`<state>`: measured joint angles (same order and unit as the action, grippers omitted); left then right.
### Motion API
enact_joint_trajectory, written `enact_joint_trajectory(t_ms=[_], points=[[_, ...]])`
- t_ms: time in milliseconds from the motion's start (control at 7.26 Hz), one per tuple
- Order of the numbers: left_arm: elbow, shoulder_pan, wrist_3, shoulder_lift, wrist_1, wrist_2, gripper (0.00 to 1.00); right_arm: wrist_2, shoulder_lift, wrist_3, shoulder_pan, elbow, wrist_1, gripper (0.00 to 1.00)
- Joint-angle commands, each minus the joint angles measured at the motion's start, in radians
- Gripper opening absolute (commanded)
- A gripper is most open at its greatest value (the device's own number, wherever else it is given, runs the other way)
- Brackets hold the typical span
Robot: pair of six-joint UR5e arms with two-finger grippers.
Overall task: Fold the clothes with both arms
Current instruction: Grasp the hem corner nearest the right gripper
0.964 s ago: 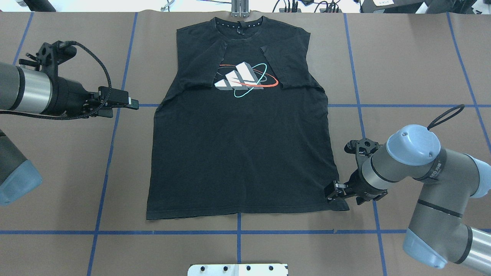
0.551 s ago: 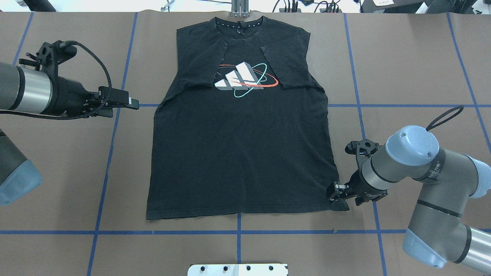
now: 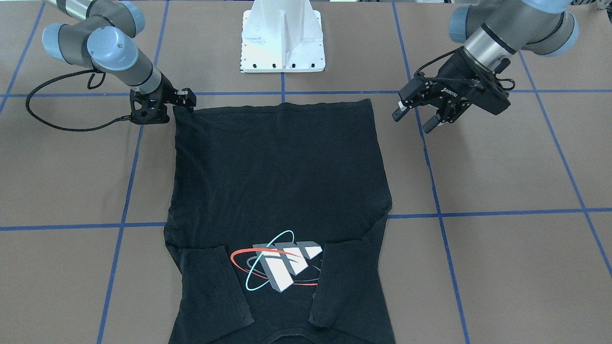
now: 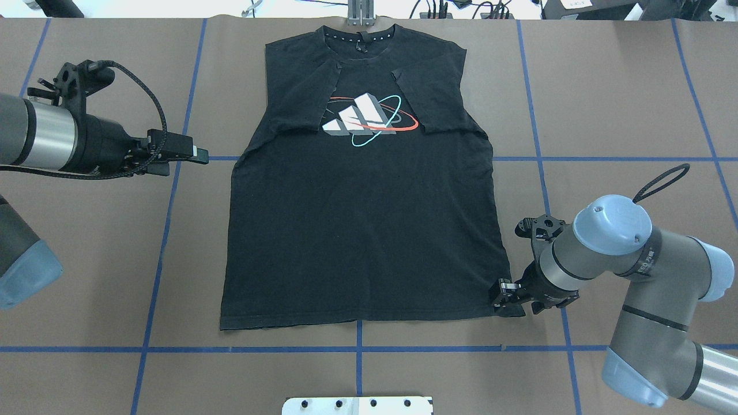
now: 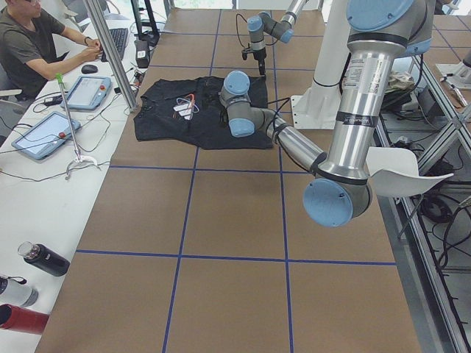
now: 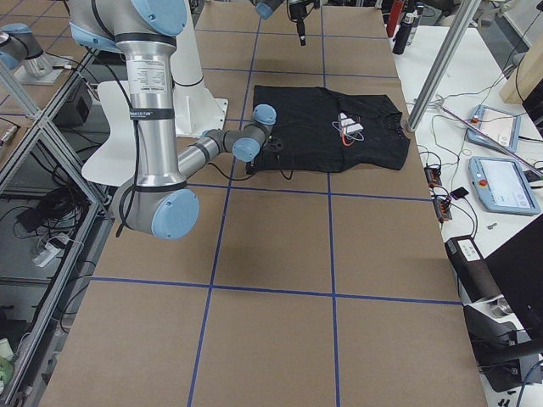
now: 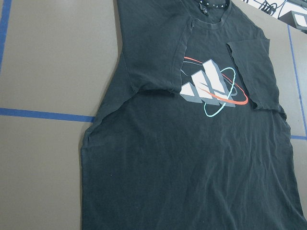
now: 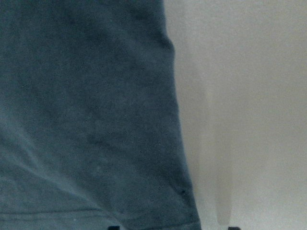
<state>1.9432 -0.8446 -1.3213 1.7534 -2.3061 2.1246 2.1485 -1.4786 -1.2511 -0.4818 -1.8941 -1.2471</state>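
Note:
The black T-shirt (image 4: 363, 230) lies flat on the brown table, print up, both sleeves folded in over the chest; it also shows in the front-facing view (image 3: 277, 167) and the left wrist view (image 7: 192, 163). My right gripper (image 4: 503, 297) is low at the shirt's near right hem corner (image 3: 184, 101). Its wrist view shows the shirt's side edge (image 8: 86, 120) between two fingertips that stand wide apart, so it is open. My left gripper (image 4: 199, 154) hovers left of the shirt at armpit height, apart from it, open and empty (image 3: 412, 122).
The white pedestal base (image 3: 282, 43) stands at the table's near edge, just behind the hem. Blue tape lines (image 4: 357, 349) grid the brown table. A metal post (image 4: 360, 14) stands by the collar. An operator (image 5: 29, 51) with tablets sits beyond the far edge.
My right arm has shifted slightly toward the near edge, bringing its gripper down onto the hem corner. The left arm and the shirt have hardly moved.

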Motion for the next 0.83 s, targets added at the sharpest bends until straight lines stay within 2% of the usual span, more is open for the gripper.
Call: enact_joint_trajectory(t_ms=[0,689], points=[[0.0,-0.001,0.001,0.0,0.0,0.0,0.98,0.002,0.0,-0.001,0.002,0.001,0.0,0.72],[-0.001,-0.002,0.002,0.0,0.001,0.0,0.98,0.001,0.009,0.009,0.008,-0.01,0.002,0.27]])
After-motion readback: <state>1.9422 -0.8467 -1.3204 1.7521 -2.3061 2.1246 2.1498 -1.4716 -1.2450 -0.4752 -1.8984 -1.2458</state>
